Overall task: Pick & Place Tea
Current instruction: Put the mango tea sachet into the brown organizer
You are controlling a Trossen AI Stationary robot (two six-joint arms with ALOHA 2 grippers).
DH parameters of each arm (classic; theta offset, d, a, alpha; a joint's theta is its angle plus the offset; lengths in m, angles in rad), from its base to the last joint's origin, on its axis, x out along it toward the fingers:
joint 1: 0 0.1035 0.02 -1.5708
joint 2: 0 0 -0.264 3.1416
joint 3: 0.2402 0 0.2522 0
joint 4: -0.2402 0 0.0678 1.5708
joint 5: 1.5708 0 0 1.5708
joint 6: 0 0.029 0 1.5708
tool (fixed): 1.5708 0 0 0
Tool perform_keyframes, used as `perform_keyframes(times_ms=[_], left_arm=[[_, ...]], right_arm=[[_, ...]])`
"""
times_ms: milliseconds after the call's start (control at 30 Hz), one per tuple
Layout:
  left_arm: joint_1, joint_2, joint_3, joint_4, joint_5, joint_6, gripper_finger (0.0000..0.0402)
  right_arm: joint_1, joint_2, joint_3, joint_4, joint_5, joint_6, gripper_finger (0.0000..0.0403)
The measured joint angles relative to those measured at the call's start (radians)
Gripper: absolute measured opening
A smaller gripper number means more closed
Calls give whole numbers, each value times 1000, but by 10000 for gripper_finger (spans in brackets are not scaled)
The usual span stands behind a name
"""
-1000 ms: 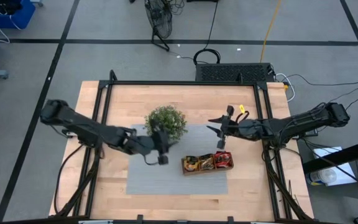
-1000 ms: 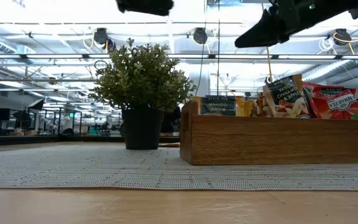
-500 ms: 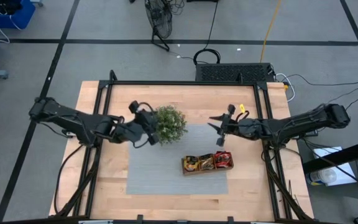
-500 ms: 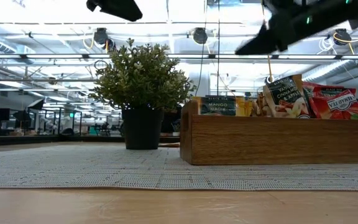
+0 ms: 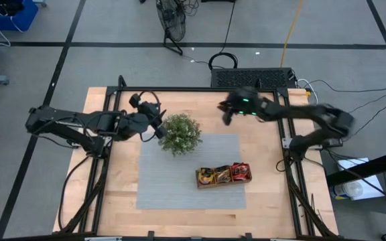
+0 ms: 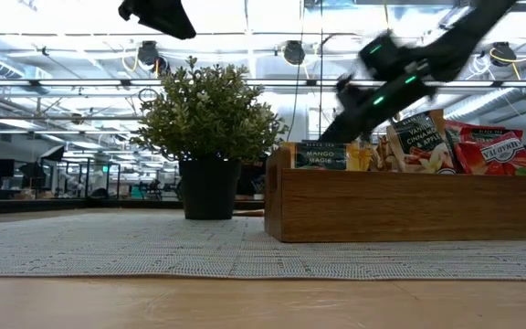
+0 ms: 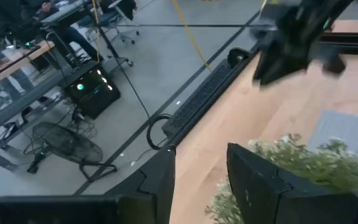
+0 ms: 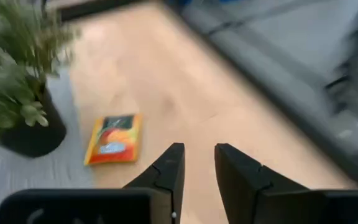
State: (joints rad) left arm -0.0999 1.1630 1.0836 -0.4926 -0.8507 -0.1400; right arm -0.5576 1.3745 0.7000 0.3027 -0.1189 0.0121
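A brown wooden tray (image 5: pixel 223 176) is set on a grey mat (image 5: pixel 179 191) on the wooden table (image 5: pixel 122 201), with three compartments seen from above. The compartment nearest the plant holds orange and yellow tea sachets (image 5: pixel 208 175), the middle one holds mixed pale and dark sachets, and the outer one holds red sachets (image 5: pixel 240 172). In the low view the sachets are stood upright above the tray wall (image 6: pixel 400 206): a dark green one labelled mango (image 6: pixel 319 155), a pale one (image 6: pixel 418 143) and red ones (image 6: pixel 491 151). One orange sachet (image 8: pixel 112 139) is seen lying flat on the bare table just beside the plant pot (image 8: pixel 33 134), apart from the tray. A potted plant (image 5: pixel 178 133) is placed at the mat's far edge. The left gripper (image 5: pixel 158 124) is held in the air just beside the plant, jaws spread with a clear gap, nothing between them. The right gripper (image 5: pixel 226 110) is held above the far part of the table, well apart from the tray, jaws parted narrowly and empty.
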Motion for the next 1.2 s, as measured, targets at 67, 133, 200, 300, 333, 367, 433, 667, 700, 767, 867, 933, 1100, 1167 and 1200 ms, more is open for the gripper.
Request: perform_keyframes(times_ms=[67,133,200,300,333,367,433,667,700,767,867,933,1100,1167,1200], left_arm=[[23,1,0,2,16,4,148],[39,1,0,0,20,4,148],[53,1,0,-7,20,7,148],[65,1,0,-24,21,7,148],[70,1,0,-31,21,7,148],[75,1,0,-37,22,11,148],[82,1,0,-47,23,14,147],[96,1,0,-57,23,23,147],[96,1,0,-58,23,25,147],[96,2,0,-58,33,26,147],[101,2,0,-59,59,27,147],[103,2,0,-61,63,27,147],[108,2,0,-67,66,27,147],[108,2,0,-68,67,26,147],[108,2,0,-68,67,25,147]], right_arm=[[-5,159,90,-12,-74,6,71],[2,297,191,-39,-140,6,64],[14,410,291,-95,-199,6,55],[34,527,406,-151,-256,21,28],[45,555,436,-158,-257,21,16],[58,580,460,-164,-253,20,8],[82,619,502,-183,-233,15,5],[121,729,624,-289,-145,-2,1],[122,731,638,-319,-126,-11,1],[121,733,660,-380,-117,-21,0],[120,722,678,-485,-112,-32,0],[119,705,677,-547,-102,-39,0],[121,652,676,-743,6,-84,0],[122,633,669,-782,43,-97,0],[121,620,659,-776,46,-99,0]])
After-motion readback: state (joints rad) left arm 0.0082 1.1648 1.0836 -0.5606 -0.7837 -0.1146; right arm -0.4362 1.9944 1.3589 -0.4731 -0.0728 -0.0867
